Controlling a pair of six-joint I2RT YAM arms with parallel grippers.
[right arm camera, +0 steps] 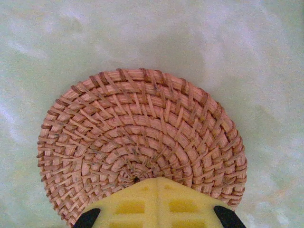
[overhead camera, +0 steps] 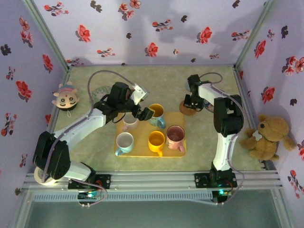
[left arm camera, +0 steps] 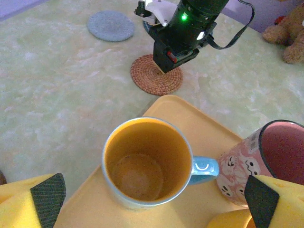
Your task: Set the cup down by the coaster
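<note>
Toward the far edge of the yellow tray [overhead camera: 142, 153], the blue cup [overhead camera: 156, 115] with the yellow interior stood upright, its handle pointing at the pink cup [overhead camera: 175, 135] near the tray's right edge. The left fingers [left arm camera: 28, 204] were spread wide and hung above the blue cup [left arm camera: 147, 164], one on each side, touching nothing. The woven coaster [overhead camera: 189, 110] lay flat on the worktop [overhead camera: 209, 142], just beyond the tray's far right corner. The right fingers [right arm camera: 142, 206] hung directly over the near rim of the coaster [right arm camera: 142, 137]; they were closed.
</note>
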